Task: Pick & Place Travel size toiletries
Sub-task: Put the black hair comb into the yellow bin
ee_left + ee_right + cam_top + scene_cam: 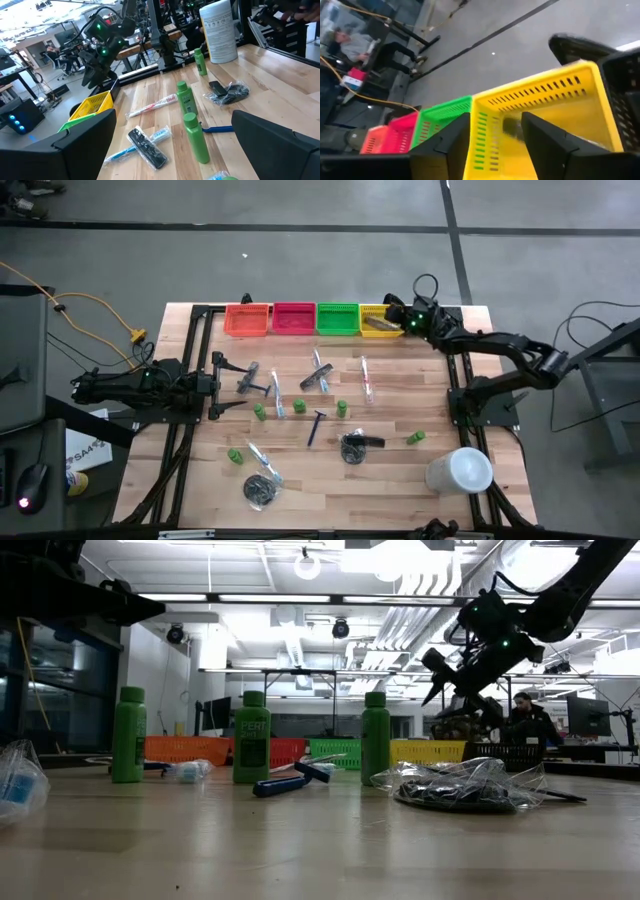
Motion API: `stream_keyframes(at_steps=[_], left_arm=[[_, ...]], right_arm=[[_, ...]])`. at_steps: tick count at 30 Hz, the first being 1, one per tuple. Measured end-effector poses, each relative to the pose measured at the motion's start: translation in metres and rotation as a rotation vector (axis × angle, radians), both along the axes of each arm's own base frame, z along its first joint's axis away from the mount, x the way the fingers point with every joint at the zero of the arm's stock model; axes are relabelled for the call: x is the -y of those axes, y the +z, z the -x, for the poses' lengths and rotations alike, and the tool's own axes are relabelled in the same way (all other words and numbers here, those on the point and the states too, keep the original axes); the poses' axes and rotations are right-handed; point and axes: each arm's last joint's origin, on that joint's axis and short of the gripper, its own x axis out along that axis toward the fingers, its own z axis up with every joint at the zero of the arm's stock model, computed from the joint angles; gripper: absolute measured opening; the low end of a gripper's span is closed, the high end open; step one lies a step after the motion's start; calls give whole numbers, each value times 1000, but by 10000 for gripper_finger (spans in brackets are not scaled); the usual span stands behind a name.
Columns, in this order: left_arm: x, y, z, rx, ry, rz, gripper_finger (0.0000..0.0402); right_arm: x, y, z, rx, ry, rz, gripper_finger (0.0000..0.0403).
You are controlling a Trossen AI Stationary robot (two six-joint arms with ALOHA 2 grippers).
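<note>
The travel size toiletries lie scattered on the wooden table (200,480): green bottles (299,406) standing on their bases, a dark-blue razor (316,425), wrapped toothbrushes (366,378), grey combs (320,370) and dark bundles (353,446). My right gripper (496,116) hovers open above the yellow bin (555,115) at the table's far edge. A blurred grey item (512,127) shows inside the bin below its fingers, and the high view shows it there too (378,325). My left gripper (215,385) waits open at the table's left side, holding nothing.
Orange (248,319), pink (293,319) and green (337,319) bins stand in a row to the left of the yellow bin. A large white cylinder (460,470) stands at the near right. A person sits in the room beyond the table (525,715).
</note>
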Motion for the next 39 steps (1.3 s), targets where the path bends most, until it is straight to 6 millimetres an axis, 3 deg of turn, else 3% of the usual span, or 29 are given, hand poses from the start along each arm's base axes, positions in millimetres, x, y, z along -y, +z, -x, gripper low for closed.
stream_keyframes(at_steps=[5, 12, 25, 32, 39], left_arm=[[0, 0, 0, 0, 0, 0, 397], [0, 0, 0, 0, 0, 0, 397], [0, 0, 0, 0, 0, 0, 397], [0, 0, 0, 0, 0, 0, 397], [0, 0, 0, 0, 0, 0, 397]], right_arm=[[-5, 15, 1, 65, 96, 35, 180], [-20, 34, -2, 94, 358, 125, 177], [-45, 38, -16, 179, 860, 135, 176], [-67, 47, -26, 189, 880, 163, 176], [-102, 54, -40, 227, 877, 128, 176]])
